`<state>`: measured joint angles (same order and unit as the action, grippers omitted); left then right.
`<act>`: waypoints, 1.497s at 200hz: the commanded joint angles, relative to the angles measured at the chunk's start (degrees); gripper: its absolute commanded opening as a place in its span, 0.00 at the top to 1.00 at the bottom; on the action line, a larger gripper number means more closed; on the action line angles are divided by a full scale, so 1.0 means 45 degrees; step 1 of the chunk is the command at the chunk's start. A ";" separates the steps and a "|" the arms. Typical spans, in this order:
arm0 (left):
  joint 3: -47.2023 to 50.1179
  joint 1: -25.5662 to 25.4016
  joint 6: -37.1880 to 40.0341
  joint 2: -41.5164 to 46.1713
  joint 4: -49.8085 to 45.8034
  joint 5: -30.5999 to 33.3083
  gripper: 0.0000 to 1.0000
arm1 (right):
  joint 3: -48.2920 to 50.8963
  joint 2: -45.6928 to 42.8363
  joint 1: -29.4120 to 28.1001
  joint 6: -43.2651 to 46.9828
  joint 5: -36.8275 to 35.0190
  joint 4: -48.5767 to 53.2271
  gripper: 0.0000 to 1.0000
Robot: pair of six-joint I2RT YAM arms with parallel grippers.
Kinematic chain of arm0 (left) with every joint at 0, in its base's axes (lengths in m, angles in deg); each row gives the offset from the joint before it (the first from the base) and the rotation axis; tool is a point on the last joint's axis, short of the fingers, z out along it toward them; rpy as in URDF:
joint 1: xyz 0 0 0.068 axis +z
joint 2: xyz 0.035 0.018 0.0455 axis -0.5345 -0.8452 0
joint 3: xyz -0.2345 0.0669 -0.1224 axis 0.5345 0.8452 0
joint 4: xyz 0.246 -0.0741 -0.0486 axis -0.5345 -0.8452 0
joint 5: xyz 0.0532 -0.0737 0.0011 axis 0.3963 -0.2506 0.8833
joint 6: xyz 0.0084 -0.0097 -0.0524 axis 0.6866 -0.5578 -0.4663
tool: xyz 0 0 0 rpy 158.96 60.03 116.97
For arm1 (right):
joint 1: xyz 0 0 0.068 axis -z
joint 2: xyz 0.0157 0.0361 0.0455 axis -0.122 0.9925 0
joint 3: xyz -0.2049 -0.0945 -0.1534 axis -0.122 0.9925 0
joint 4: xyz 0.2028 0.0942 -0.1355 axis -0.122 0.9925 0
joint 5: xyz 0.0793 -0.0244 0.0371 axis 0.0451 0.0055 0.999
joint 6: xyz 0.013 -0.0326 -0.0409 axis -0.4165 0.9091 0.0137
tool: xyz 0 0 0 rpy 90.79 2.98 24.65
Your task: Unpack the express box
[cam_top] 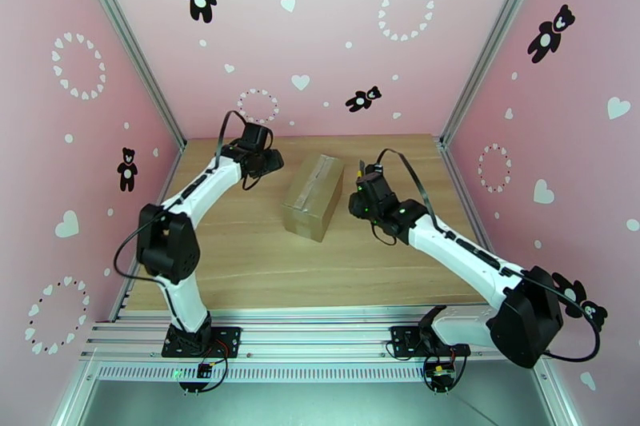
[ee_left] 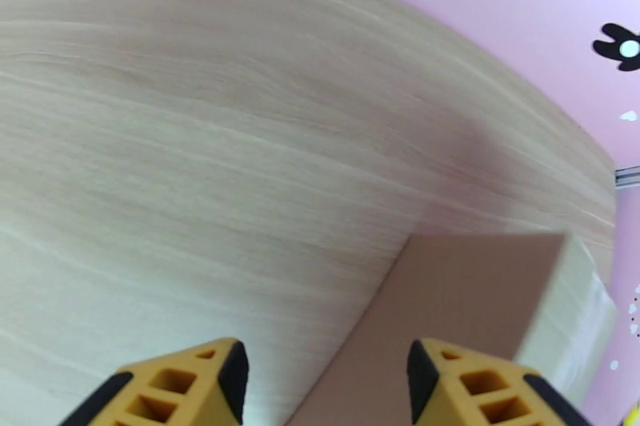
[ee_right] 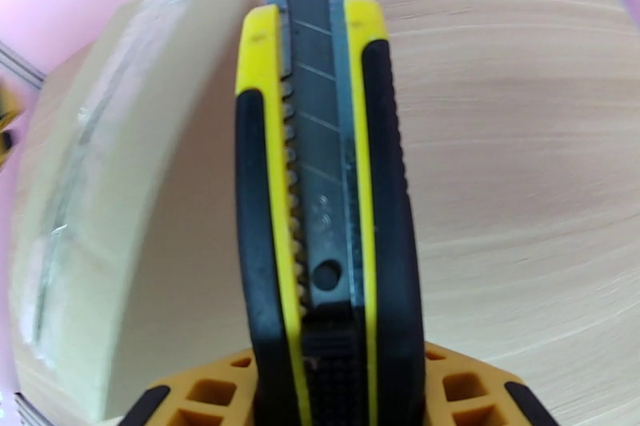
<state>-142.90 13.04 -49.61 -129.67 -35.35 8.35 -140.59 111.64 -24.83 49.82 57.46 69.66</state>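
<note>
The express box (cam_top: 314, 195), a small brown carton with shiny tape along its top seam, stands closed in the middle of the wooden table. My left gripper (cam_top: 268, 161) hovers just left of the box's far end, open with nothing between its yellow fingers (ee_left: 200, 384); the box's corner (ee_left: 480, 300) lies just ahead of them. My right gripper (cam_top: 360, 200) sits close to the box's right side, shut on a yellow-and-black utility knife (ee_right: 324, 204) whose blade is extended. In the right wrist view the taped box top (ee_right: 96, 164) lies left of the knife.
The wooden table (cam_top: 240, 260) is ringed by pink walls with black bear and white heart stickers. Aluminium posts stand at the back corners and a metal rail (cam_top: 320, 336) runs along the near edge with both arm bases.
</note>
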 commanded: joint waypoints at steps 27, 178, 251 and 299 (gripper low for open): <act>0.2596 -0.0724 -0.0660 0.3085 -0.1879 0.0719 0.40 | -0.2547 0.2676 0.2282 0.2954 0.2131 -0.1344 1.00; 0.5454 -0.3239 -0.3205 0.3726 -0.1217 -0.0307 0.40 | -1.0182 1.0645 0.2967 0.5356 0.4877 -0.2599 1.00; 0.4565 -0.3137 -0.2925 0.2581 -0.1426 0.0820 0.40 | -0.5844 0.7474 0.2534 0.4675 0.4061 -0.4115 1.00; 0.4696 -0.2531 -0.2333 0.2614 -0.1512 0.1483 0.40 | -0.2254 0.4671 0.1787 0.3846 0.2839 -0.4479 1.00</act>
<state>-120.56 0.47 -62.55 -116.82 -45.42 12.92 -156.59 139.57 -12.02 70.28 70.16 50.64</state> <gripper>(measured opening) 0.596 0.395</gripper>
